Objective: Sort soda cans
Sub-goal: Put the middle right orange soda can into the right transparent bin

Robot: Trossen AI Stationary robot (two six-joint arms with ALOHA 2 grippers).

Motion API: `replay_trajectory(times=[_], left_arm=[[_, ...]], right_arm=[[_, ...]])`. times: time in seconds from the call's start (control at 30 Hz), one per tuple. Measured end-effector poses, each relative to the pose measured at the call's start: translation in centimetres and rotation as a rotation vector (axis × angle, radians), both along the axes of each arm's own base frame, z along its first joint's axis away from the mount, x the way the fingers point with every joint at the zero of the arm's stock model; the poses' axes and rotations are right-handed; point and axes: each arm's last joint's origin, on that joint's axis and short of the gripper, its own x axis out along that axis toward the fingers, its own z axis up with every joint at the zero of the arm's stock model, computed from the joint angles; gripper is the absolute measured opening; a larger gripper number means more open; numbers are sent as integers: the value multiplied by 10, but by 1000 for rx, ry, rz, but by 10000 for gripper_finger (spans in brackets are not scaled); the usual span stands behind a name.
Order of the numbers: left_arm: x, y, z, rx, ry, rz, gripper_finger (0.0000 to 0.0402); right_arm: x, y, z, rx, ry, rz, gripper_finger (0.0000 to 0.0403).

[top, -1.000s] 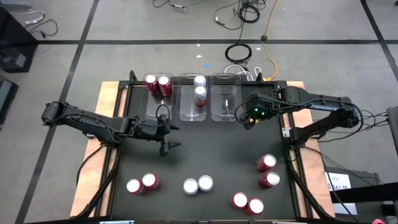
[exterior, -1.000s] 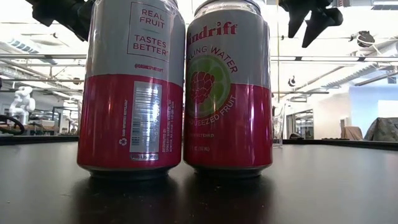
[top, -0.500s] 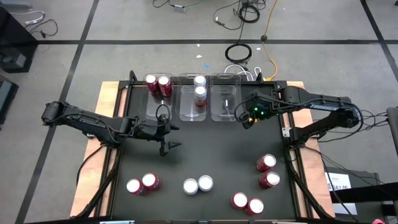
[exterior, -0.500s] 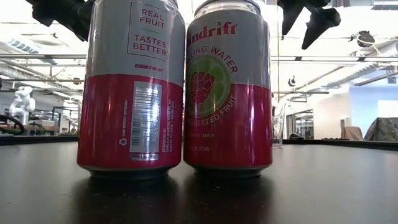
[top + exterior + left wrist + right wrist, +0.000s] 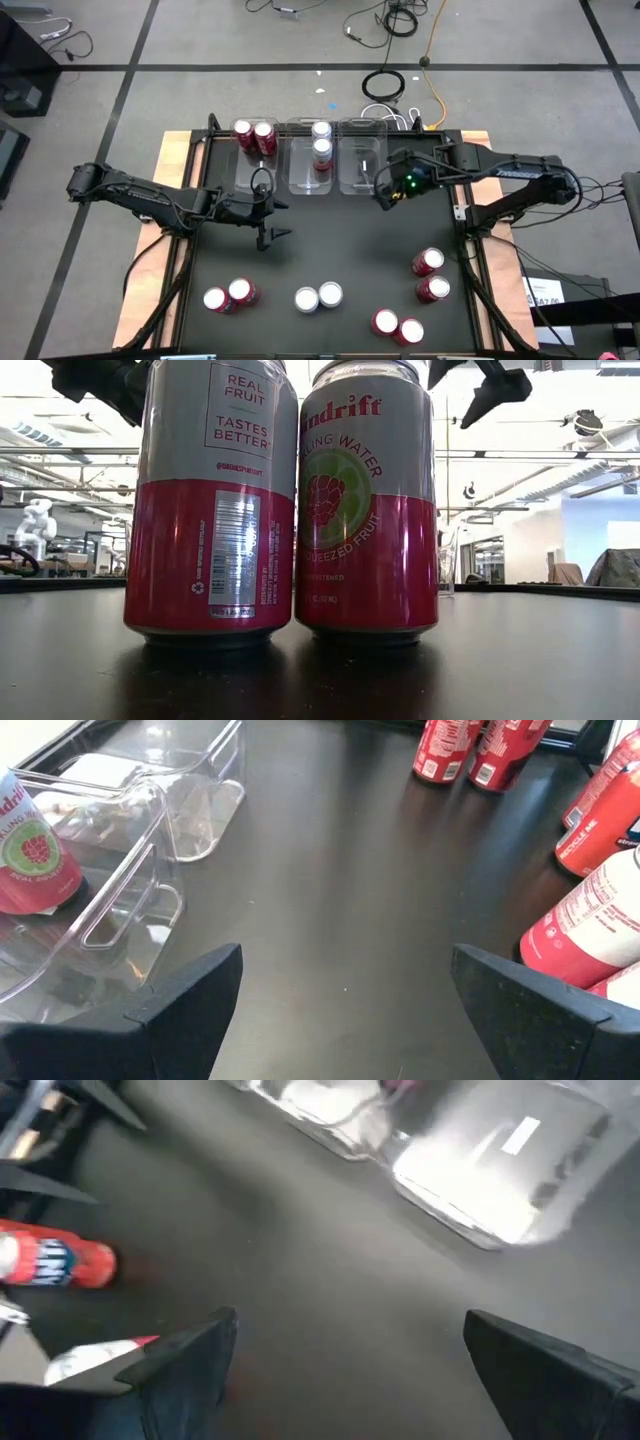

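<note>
Two red soda cans (image 5: 254, 134) stand in the left clear bin (image 5: 243, 172) at the table's far edge. Two silver-and-red ones (image 5: 321, 140) stand in the middle bin (image 5: 310, 180); the right bin (image 5: 360, 165) holds none. More cans stand in pairs near the front: red (image 5: 228, 295), silver-topped (image 5: 318, 296), seen close up in the low view (image 5: 290, 510), and red at the right (image 5: 430, 275) (image 5: 398, 326). My left gripper (image 5: 270, 207) (image 5: 340, 1005) hovers open in front of the left bin. My right gripper (image 5: 384, 190) (image 5: 350, 1370) hangs open by the right bin's near right corner.
The black tabletop between the bins and the front row of cans is bare (image 5: 340, 240). The table frame's rails (image 5: 470, 270) run along both sides. Cables (image 5: 385, 85) lie on the floor beyond the far edge.
My right gripper has drifted a little toward the table's left, along the front of the right bin, and has tipped slightly. The cans and my left arm have kept still.
</note>
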Motion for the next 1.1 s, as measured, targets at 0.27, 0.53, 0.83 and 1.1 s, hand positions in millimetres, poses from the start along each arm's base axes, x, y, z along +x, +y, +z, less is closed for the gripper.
replay_trajectory(times=[0.27, 0.53, 0.83, 1.1], left_arm=[[0, 0, 0, -1, 0, 0, 367], [0, 0, 0, -1, 0, 0, 367], [0, 0, 0, -1, 0, 0, 367], [0, 0, 0, -1, 0, 1, 367]], right_arm=[[8, 0, 6, -37, -95, 45, 382], [7, -3, 5, -129, -70, 45, 394], [7, -2, 5, -148, -64, 80, 397], [8, 12, 4, 118, -92, 106, 395]])
